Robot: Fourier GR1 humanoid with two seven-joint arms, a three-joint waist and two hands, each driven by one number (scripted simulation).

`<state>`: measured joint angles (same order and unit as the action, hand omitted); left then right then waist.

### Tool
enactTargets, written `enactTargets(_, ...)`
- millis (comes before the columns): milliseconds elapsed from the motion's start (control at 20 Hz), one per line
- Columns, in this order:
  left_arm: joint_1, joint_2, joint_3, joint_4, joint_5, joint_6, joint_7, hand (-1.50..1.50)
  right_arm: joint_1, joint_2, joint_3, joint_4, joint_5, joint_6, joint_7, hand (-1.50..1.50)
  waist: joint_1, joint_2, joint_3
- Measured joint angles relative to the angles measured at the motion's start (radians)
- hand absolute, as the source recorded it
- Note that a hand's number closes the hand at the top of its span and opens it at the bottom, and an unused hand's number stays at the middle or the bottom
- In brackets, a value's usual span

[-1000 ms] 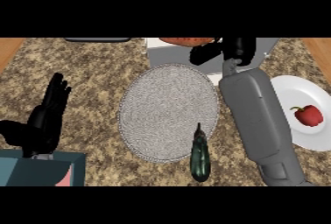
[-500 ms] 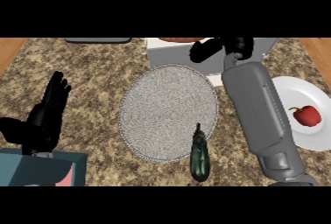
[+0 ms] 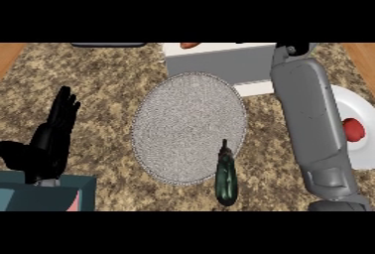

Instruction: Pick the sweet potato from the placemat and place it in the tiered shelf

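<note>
Only an orange sliver of the sweet potato (image 3: pixel 189 45) shows, on top of the white and grey tiered shelf (image 3: pixel 219 64) at the far edge of the view. The round grey placemat (image 3: pixel 189 126) lies in the middle of the counter with nothing on its centre. My right forearm runs up the right side, and just a dark bit of the right hand (image 3: pixel 293 48) shows at the top edge, right of the sweet potato and apart from it. My left hand (image 3: pixel 51 144) rests open at the left, fingers up.
A dark green cucumber (image 3: pixel 225 173) lies across the placemat's near right rim. A white plate (image 3: pixel 343 101) with a red fruit (image 3: pixel 353 130) sits at the right, partly behind my right forearm. A teal box (image 3: pixel 44 193) stands at the lower left corner.
My right hand has moved right and farther back from above the shelf, now mostly past the top edge. The left hand has barely shifted.
</note>
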<state>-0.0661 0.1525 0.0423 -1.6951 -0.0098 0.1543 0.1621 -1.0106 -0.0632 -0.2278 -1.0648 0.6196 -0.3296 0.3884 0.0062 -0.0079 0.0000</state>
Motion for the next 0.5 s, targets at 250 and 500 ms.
enactTargets(250, 0.012, -0.004, 0.003, -0.009, -0.006, 0.003, -0.001, 0.00, 0.045, -0.063, -0.039, -0.119, -0.011, -0.005, 0.092, -1.50, -0.010, 0.002, 0.000)
enactTargets(500, 0.011, 0.007, 0.025, -0.007, 0.004, -0.004, 0.003, 0.00, 0.143, -0.161, -0.098, -0.293, -0.073, 0.091, 0.202, -1.50, -0.021, 0.001, 0.000)
